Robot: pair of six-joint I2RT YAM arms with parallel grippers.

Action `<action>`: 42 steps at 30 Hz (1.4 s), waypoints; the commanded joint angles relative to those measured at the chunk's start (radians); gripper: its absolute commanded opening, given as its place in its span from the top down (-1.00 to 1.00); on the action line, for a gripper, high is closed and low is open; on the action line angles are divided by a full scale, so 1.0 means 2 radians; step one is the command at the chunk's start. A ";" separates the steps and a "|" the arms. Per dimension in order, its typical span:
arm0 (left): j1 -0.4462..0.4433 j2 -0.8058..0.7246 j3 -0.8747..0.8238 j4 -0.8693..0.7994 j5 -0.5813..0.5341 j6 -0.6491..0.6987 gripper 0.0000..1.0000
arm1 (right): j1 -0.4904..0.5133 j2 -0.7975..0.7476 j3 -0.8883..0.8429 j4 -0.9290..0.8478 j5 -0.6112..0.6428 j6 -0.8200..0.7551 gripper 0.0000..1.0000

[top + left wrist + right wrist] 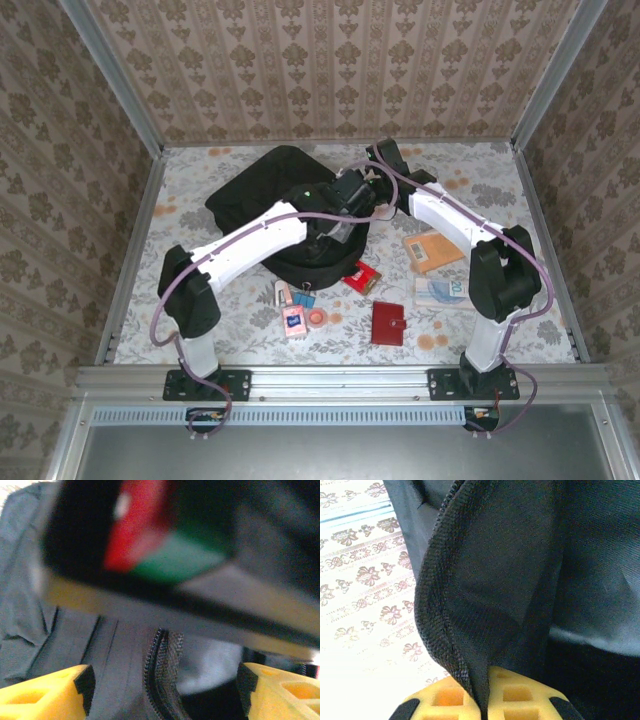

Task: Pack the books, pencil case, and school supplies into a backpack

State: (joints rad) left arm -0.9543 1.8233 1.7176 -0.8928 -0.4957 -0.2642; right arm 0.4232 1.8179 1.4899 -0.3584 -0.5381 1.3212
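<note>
Currently both arms reach over the backpack [262,185] at mid-table; the right gripper [482,700] is clamped on its zip edge, and the left gripper [165,685] has its jaws standing well apart.

Largest first: I see the black backpack lying on the patterned table [480,180], toward the far side. In the right wrist view the yellow fingers meet on the black zip edge. In the left wrist view the blurred black body of the right gripper, with red and green parts, lies across the frame close to the camera, above the parted fingers and the zip; I cannot tell whether it touches them. The orange-tan book [432,250] lies right of the backpack, apart from it. A dark red case [388,323] sits nearer me. The pink card [293,321], pink tape roll [317,319] and blue binder clips [303,297] cluster just in front of the backpack.
</note>
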 commanded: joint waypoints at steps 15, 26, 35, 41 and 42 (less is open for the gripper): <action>0.015 -0.026 -0.051 -0.013 -0.003 -0.021 0.23 | -0.011 -0.027 -0.011 0.033 -0.016 0.037 0.97; 0.027 -0.053 -0.087 0.014 0.038 -0.025 0.73 | -0.011 -0.025 -0.019 0.062 -0.025 0.049 0.99; 0.029 -0.056 -0.039 -0.007 0.062 0.000 1.00 | -0.011 -0.022 -0.023 0.064 -0.024 0.035 0.58; 0.073 -0.088 -0.033 -0.007 0.126 0.009 1.00 | -0.017 -0.034 -0.021 0.051 -0.010 -0.025 -0.13; 0.083 -0.094 -0.033 -0.005 0.136 0.011 1.00 | -0.018 -0.040 -0.022 0.050 -0.005 -0.043 -0.27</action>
State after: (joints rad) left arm -0.8341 1.7058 1.6230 -0.8608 -0.3004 -0.2714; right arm 0.3973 1.7966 1.4479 -0.2501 -0.5732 1.3106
